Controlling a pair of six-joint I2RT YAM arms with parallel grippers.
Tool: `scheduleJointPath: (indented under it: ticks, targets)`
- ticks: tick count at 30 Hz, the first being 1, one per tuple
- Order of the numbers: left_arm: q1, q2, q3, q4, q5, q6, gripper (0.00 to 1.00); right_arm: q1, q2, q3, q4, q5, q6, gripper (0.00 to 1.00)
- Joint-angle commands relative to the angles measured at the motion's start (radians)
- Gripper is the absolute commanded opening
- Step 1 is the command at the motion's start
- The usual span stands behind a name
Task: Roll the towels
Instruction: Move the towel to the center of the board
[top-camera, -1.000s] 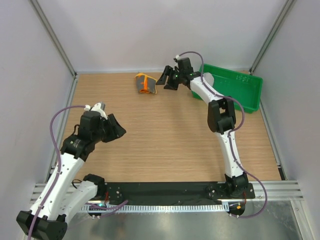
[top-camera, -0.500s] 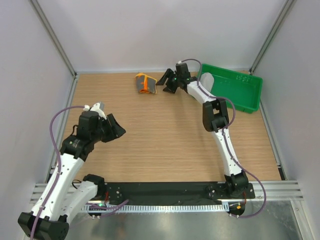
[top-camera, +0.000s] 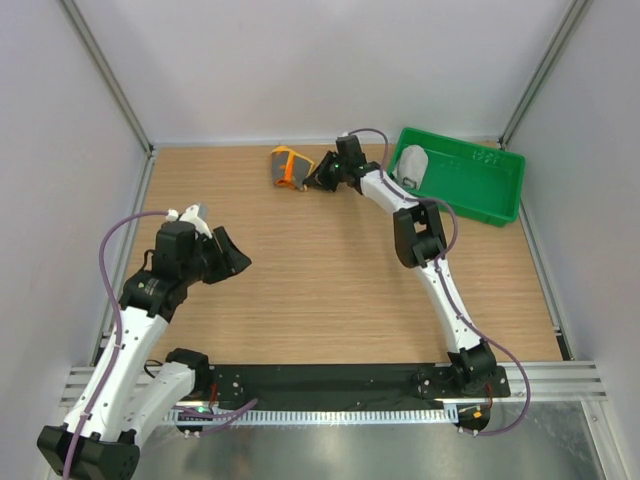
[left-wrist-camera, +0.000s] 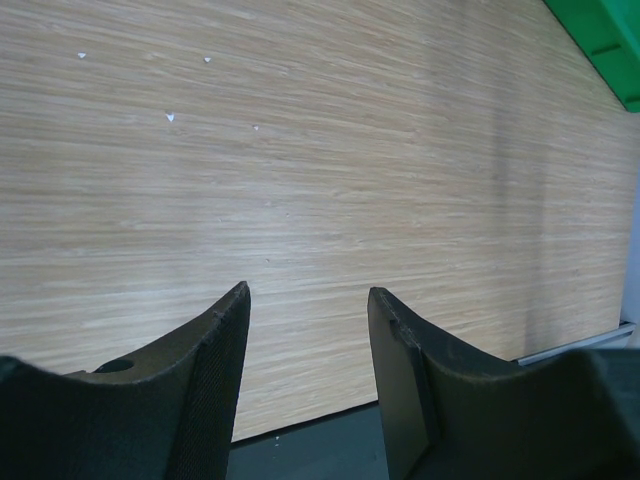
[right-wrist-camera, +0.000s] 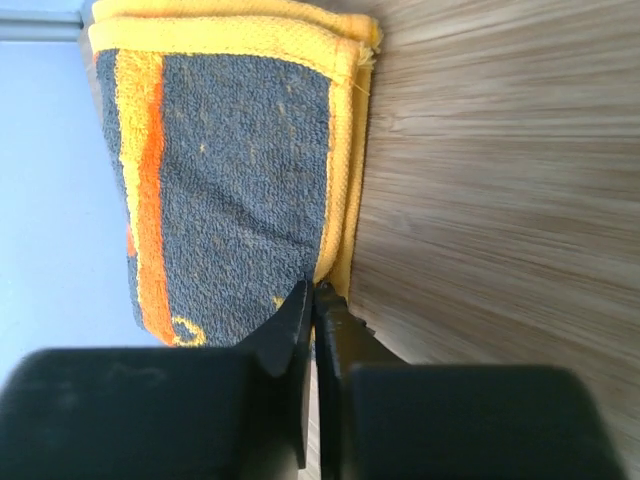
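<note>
The orange and yellow patterned towel (top-camera: 289, 166) lies folded at the back of the table, its grey side with an orange stripe (right-wrist-camera: 230, 170) filling the upper left of the right wrist view. My right gripper (top-camera: 316, 180) reaches it from the right. Its jaws (right-wrist-camera: 312, 290) are shut on the towel's yellow-hemmed near edge. The light grey towel (top-camera: 412, 166) sits rolled in the green tray (top-camera: 480, 195). My left gripper (top-camera: 232, 257) hovers over the left of the table, open (left-wrist-camera: 308, 292) with only bare wood between its fingers.
The green tray stands at the back right, and its corner (left-wrist-camera: 605, 40) shows in the left wrist view. White walls and metal posts (top-camera: 110, 85) close in the table. A black base strip (top-camera: 330, 380) runs along the near edge.
My right arm has reached left from beside the tray to the patterned towel, and its jaws have closed on the towel's edge. The left arm has not moved.
</note>
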Motion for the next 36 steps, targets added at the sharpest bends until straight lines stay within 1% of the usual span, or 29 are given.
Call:
scheduleJointPath:
  ticks: [1,2,10,11,13,14,16,17,18,19,20,21,22,23,24,25,26,27,29,31,33,34,36]
  targets:
    - [0.012,-0.015,-0.002,0.034,0.019,0.013,0.52,0.006,-0.053,0.008,0.030,0.000,0.014,0.05]
    - [0.012,-0.015,-0.002,0.034,0.016,0.012,0.52,0.005,-0.068,-0.001,0.026,0.003,0.004,0.01]
    - [0.011,-0.012,-0.002,0.034,0.013,0.012,0.52,0.012,-0.281,-0.069,-0.022,-0.005,-0.062,0.01]
    - [0.011,-0.014,-0.002,0.034,0.009,0.012,0.52,0.021,-0.344,-0.096,-0.026,-0.004,-0.078,0.01]
    - [0.011,-0.015,0.000,0.031,0.001,0.012,0.52,0.031,-0.412,-0.133,-0.046,-0.004,-0.101,0.01]
    - [0.011,-0.017,0.000,0.028,-0.002,0.012,0.52,0.040,-0.493,-0.182,-0.071,0.001,-0.114,0.01]
    - [0.011,-0.020,0.000,0.026,-0.014,0.012,0.52,0.054,-0.591,-0.260,-0.120,0.022,-0.176,0.01]
    - [0.012,-0.021,0.001,0.024,-0.022,0.012,0.52,0.061,-0.649,-0.406,-0.141,0.039,-0.201,0.01]
    - [0.012,-0.021,0.003,0.021,-0.026,0.012,0.52,0.074,-0.799,-0.503,-0.170,0.079,-0.236,0.01]
    - [0.012,-0.021,0.006,0.012,-0.031,0.012,0.52,0.077,-0.882,-0.615,-0.175,0.102,-0.243,0.01]
    - [0.012,-0.023,0.007,0.012,-0.040,0.012,0.52,0.080,-0.968,-0.858,-0.162,0.139,-0.244,0.01]
    - [0.011,-0.024,0.007,0.011,-0.039,0.012,0.52,0.086,-1.150,-0.970,-0.145,0.192,-0.240,0.01]
    - [0.012,-0.024,0.007,0.011,-0.037,0.012,0.52,0.092,-1.218,-1.068,-0.146,0.211,-0.241,0.20]
    - [0.011,-0.024,0.006,0.011,-0.040,0.010,0.52,0.095,-1.283,-1.201,-0.196,0.228,-0.247,0.52]
    - [0.012,-0.023,0.006,0.011,-0.036,0.010,0.52,0.097,-1.321,-1.240,-0.244,0.245,-0.259,0.68]
    - [0.011,-0.021,0.006,0.014,-0.034,0.012,0.52,0.100,-1.378,-1.271,-0.288,0.283,-0.285,0.80]
    - [0.011,-0.018,0.006,0.014,-0.025,0.012,0.52,0.101,-1.401,-1.315,-0.347,0.303,-0.298,0.86]
    - [0.012,-0.014,0.006,0.015,-0.023,0.012,0.52,0.101,-1.424,-1.333,-0.365,0.335,-0.305,0.88]
    - [0.011,-0.009,0.007,0.014,-0.017,0.013,0.52,0.101,-1.492,-1.357,-0.417,0.452,-0.327,0.88]
    - [0.011,-0.009,0.007,0.014,-0.011,0.015,0.52,0.101,-1.536,-1.360,-0.430,0.537,-0.341,0.88]
    - [0.012,-0.012,0.007,0.012,-0.014,0.016,0.52,0.101,-1.541,-1.345,-0.438,0.567,-0.351,0.88]
    - [0.011,-0.015,0.007,0.012,-0.017,0.016,0.52,0.101,-1.537,-1.340,-0.439,0.572,-0.355,0.87]
    - [0.012,-0.015,0.007,0.011,-0.020,0.016,0.52,0.101,-1.509,-1.337,-0.432,0.543,-0.358,0.80]
